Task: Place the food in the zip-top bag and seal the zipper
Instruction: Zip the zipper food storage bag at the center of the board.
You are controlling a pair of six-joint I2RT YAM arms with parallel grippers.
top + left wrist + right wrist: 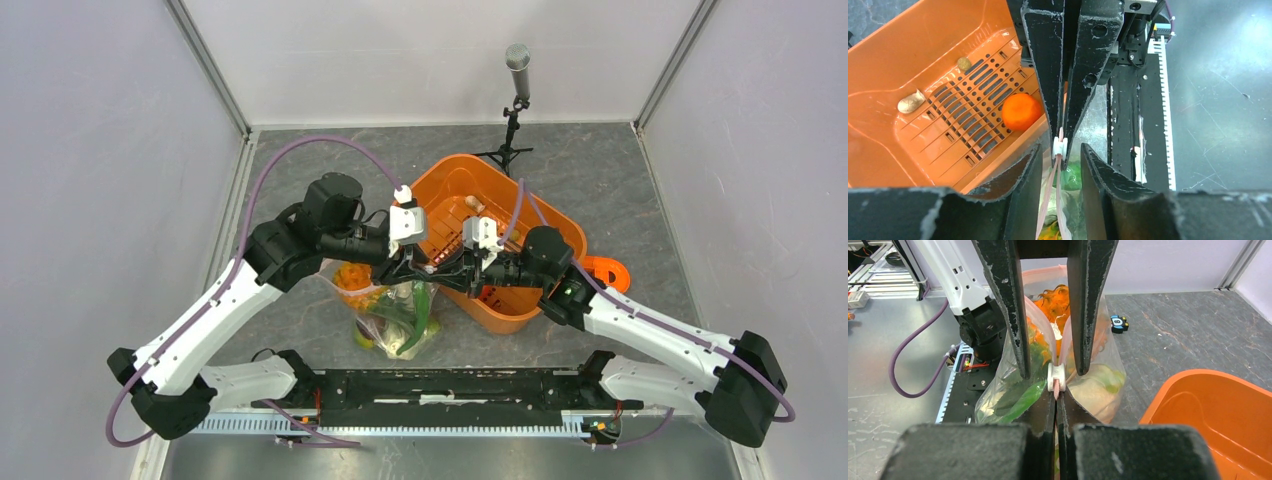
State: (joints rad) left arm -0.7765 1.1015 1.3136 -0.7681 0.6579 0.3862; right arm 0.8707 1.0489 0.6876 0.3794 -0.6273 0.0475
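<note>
Right pincer (1056, 401) clamps the zipper (1049, 197); left pincer (1060, 150) straddles it, slightly open.

zip-top bag (395, 315): clear and glossy, the colours inside showing through.
zipper (1046, 202): pale pink strip with a white slider (1056, 378).
food (1020, 397): bright orange, leaf green, yellow-green and cream.
basket (455, 180): orange all over, its floor patterned with rows of slots.
ball (1021, 112): orange; a beige piece (910, 102) and a small olive one (964, 63) nearby.
fingers (1003, 300): black, flecked with white scuffs.
arms (200, 330): white shells, black joints.
cable (318, 139): purple.
counter (620, 180): dark grey, mottled like stone.
</note>
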